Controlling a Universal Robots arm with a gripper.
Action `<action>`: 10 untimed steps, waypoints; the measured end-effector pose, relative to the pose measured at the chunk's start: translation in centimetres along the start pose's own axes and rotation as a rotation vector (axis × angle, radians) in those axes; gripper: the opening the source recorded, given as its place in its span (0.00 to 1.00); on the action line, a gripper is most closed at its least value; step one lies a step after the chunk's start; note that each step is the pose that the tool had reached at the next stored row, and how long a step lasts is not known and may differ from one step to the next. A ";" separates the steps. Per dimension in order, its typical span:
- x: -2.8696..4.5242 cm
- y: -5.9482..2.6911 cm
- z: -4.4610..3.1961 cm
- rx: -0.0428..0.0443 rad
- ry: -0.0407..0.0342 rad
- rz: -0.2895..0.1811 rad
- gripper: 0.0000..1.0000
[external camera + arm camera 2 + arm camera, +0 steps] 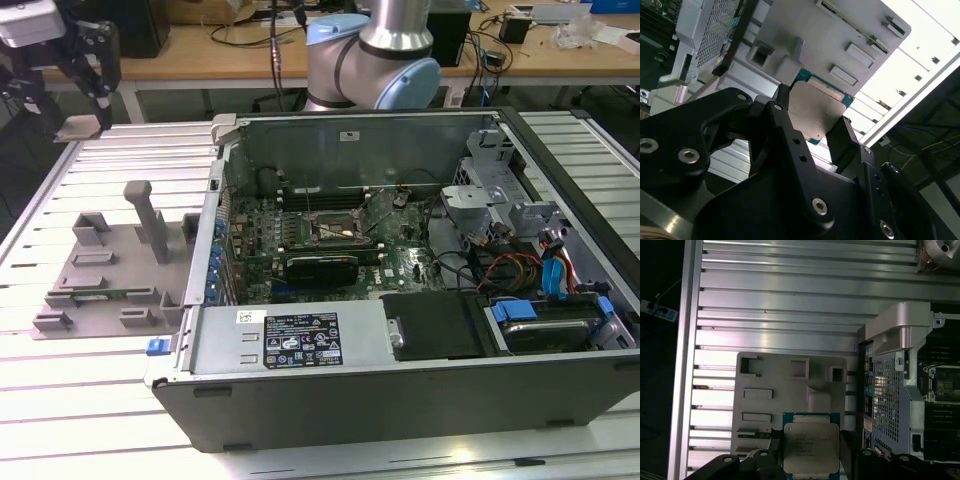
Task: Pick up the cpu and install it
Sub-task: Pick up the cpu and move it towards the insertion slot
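gripping the cpu [811,446] by its edges, the hand [812,112] hangs closed on it over the grey tray [771,405].

The exterior view looks down from above across the tabletop [90,400], open computer case [450,385] and grey tray [100,278]; both wrist views, closer, look past the jaws onto that same tray and case corner.

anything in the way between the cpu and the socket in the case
Nothing visible does. The gripper holds the cpu in the air off to the side of the case. The case is open on top, and the socket looks uncovered.
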State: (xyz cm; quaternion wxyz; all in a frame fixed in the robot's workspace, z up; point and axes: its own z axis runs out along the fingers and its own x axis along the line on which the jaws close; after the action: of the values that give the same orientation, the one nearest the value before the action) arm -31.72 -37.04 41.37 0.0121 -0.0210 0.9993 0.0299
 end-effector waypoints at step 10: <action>-4.41 -0.29 0.09 -0.0001 0.0017 0.000 0.54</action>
State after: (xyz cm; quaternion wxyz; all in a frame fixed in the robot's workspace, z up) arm -27.30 -37.15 41.37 0.0112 -0.0210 0.9993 0.0299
